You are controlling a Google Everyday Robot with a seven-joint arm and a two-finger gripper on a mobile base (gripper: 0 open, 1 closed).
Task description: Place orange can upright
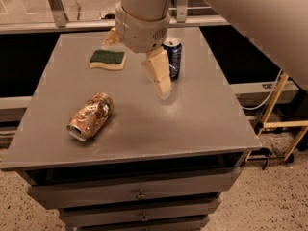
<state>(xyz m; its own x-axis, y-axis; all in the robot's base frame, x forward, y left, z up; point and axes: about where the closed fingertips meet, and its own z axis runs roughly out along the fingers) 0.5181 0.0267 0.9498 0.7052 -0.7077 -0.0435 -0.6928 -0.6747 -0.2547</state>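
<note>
Camera view: the gripper (137, 67) is hovering just beside the blue can (173, 57), spread wide and carrying nothing, while the orange can (91, 115) is lying sideways well apart from it; grasping and righting are apparently still awaiting.

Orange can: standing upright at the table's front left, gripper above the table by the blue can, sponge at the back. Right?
Not quite. The orange can lies on its side, not upright; the camera view shows it. The rest holds: front left of the table, gripper above it by the blue can, sponge at the back.
</note>
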